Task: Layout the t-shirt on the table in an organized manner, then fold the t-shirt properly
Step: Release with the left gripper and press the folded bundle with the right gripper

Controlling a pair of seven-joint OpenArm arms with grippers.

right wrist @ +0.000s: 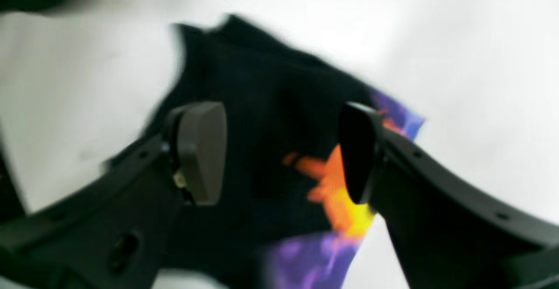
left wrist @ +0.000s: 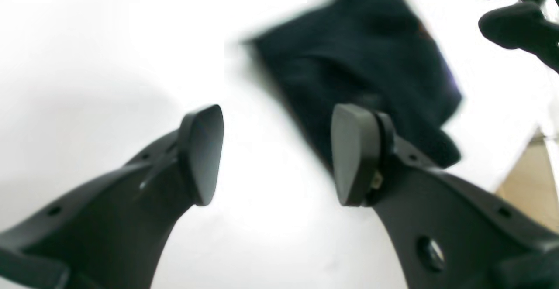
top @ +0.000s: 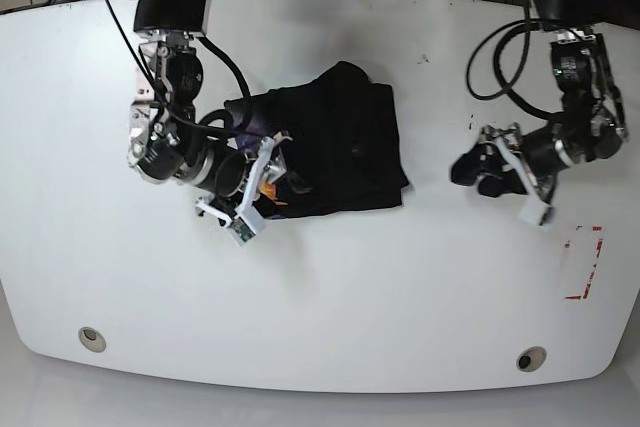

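The black t-shirt lies bunched in a rough rectangle at the middle of the white table. In the base view my right gripper hovers at the shirt's left edge. The right wrist view shows that gripper open, with the t-shirt below it and bits of its orange-yellow graphic and purple patch showing. My left gripper is to the right of the shirt, apart from it. It is open over bare table, the blurred t-shirt beyond its fingertips.
Two round grey holes sit near the table's front edge. A red-marked patch is at the front right. The table edge and tan floor show in the left wrist view. Cables run along the back edge.
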